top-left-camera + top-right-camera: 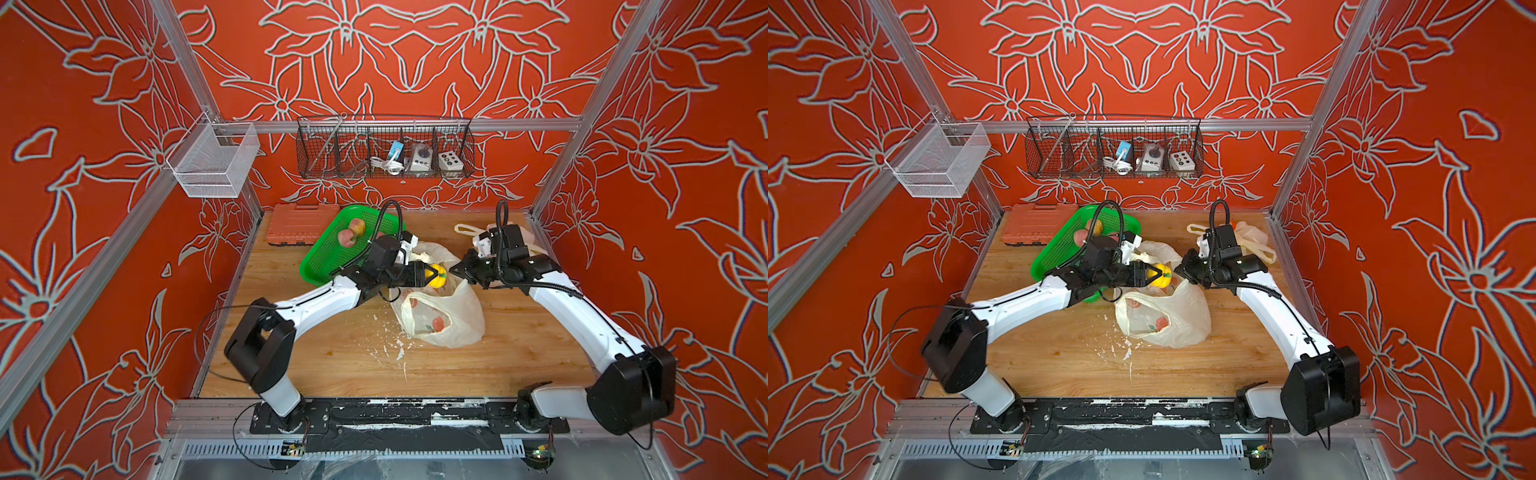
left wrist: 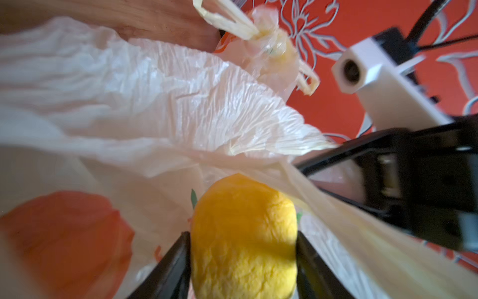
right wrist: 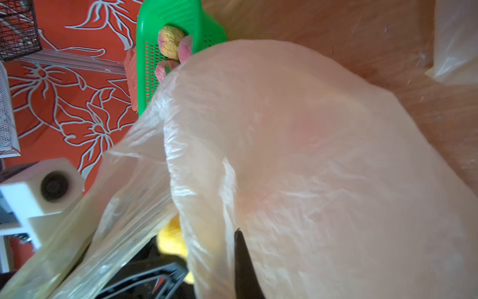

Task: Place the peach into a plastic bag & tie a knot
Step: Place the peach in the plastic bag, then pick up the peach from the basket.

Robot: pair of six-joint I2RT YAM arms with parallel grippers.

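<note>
Wooden table (image 1: 332,365), green basket (image 1: 306,269), orange case (image 1: 297,226), plastic bag (image 1: 459,324)

Centre: plastic bag (image 1: 440,322); far-left: tray (image 1: 309,270).
The peach (image 1: 439,279) was above the plastic bag's far end, in left gripper (image 2: 241,234). The tray held other peaches (image 1: 351,233), with case (image 1: 297,224) behind it at far wall. A second bag (image 1: 1252,237) lay far right on table (image 1: 332,365). A wire basket (image 1: 332,153) hung on far wall, above table.

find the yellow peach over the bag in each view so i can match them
Both top views: yellow peach mid-scene, over the plastic bag.
Left wrist: close up in the foreground.
Right wrist: only a yellow sliver behind the bag film.
Shared landmark: the plastic bag, in all four views.
</note>
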